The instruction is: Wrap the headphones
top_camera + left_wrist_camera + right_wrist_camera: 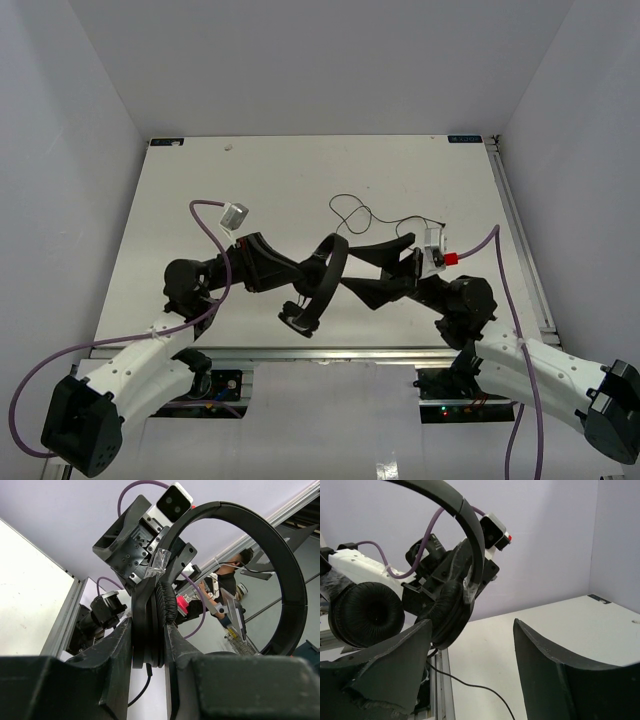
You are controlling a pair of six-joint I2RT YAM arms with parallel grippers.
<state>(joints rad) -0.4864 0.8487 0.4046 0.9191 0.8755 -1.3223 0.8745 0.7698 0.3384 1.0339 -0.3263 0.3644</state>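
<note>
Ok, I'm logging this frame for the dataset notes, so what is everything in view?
headphones: one, black, held up between the two arms
cord: one, thin and dark, trailing onto the table
table: one, white, beneath everything
purple cables: two, purple, one along each arm
wrist cameras: two, pale, one on each wrist
left gripper: one, black, shut on an earcup
right gripper: one, black, open, holding nothing, next to the headband
</note>
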